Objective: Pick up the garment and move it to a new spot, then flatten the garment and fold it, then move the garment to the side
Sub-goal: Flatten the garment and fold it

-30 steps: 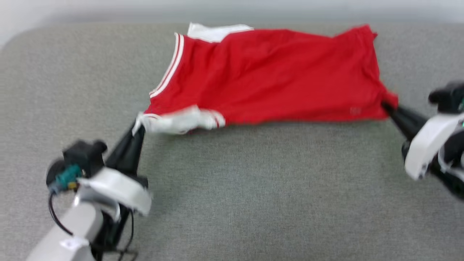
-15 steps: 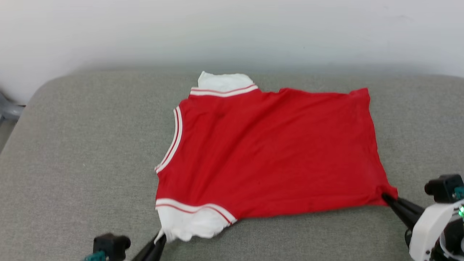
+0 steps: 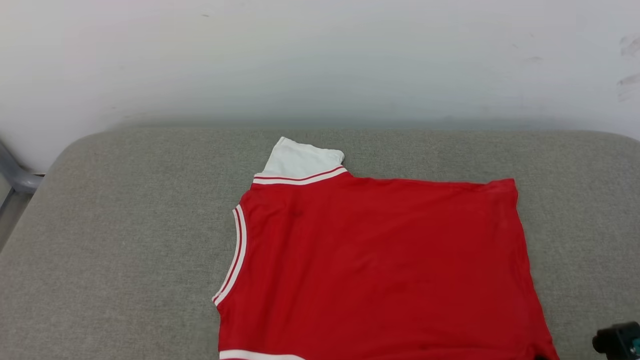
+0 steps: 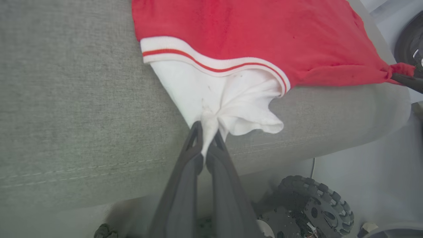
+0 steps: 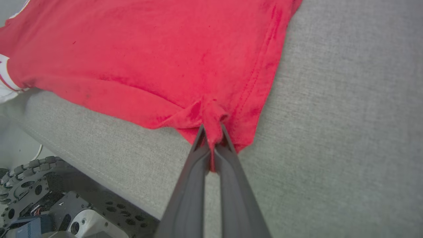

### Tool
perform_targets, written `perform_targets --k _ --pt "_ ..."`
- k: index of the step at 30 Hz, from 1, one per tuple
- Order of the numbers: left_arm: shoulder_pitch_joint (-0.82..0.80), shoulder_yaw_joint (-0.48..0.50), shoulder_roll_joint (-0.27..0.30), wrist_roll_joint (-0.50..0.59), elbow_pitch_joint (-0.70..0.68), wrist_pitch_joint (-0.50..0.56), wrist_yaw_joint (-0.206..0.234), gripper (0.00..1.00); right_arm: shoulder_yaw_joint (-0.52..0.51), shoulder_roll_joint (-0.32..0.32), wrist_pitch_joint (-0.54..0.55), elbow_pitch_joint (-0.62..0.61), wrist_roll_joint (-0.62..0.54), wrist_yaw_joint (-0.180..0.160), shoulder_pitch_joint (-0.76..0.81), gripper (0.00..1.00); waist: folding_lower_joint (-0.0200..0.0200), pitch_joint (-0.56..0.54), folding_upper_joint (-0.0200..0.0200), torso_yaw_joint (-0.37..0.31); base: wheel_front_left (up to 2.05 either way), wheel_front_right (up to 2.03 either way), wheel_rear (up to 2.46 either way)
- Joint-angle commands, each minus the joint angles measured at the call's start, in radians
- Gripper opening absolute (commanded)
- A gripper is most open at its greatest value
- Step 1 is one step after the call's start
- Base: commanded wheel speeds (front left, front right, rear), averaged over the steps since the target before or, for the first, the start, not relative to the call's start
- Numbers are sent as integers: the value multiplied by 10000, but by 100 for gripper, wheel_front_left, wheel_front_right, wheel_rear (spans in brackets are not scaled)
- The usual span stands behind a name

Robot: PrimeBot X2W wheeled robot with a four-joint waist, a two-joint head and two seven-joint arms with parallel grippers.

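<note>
2 grips on jersey (image 3: 380,260): left end effector (image 4: 207,130) clamps white sleeve (image 4: 218,96), right end effector (image 5: 212,130) clamps hem corner (image 5: 214,114). Uneven pull could skew it or slip a pinch.

A wide grey fabric cushion (image 3: 125,225) lay in front of me, its far corners rounded, with a plain white wall (image 3: 320,60) behind it. That wall bore a few dark scuff marks (image 3: 627,47) near its upper right (faint ones, too small to make out). A grey metal tube (image 3: 15,177) curved just beside the cushion's left end. Along the cushion's front edge ran a stitched seam (image 4: 82,172), with pale floor (image 4: 373,158) below.
</note>
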Motion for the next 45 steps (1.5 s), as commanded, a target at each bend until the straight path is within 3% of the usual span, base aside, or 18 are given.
perform_targets --k 1,8,16,27,37,45 --pt "132 -56 36 -95 -6 105 -36 0 -201 -71 84 -147 -47 -13 361 0 2 -14 -1 3 0 0 0" --pt "85 -52 98 139 35 -158 -26 0 -1166 128 507 -696 -404 -11 1126 0 2 39 -1 -47 0 0 0" --pt "-1240 32 330 855 67 -162 -308 0 -2057 562 1068 -1256 -914 -11 936 0 2 156 -1 -80 0 0 0" --pt "-4147 245 69 1340 1021 321 -1167 0 -3112 1040 1562 -1570 -940 -11 174 0 2 1059 -1 -306 0 0 0" --pt "-6711 241 -336 1684 2855 660 -1936 0 -3079 1287 1791 -1369 -963 -10 -1097 0 2 2212 -1 -552 0 0 0" --pt "-7477 31 -777 1534 4670 657 -2286 0 -2574 1440 1779 -753 -1047 -10 -2149 0 2 2752 -1 -672 0 0 0"
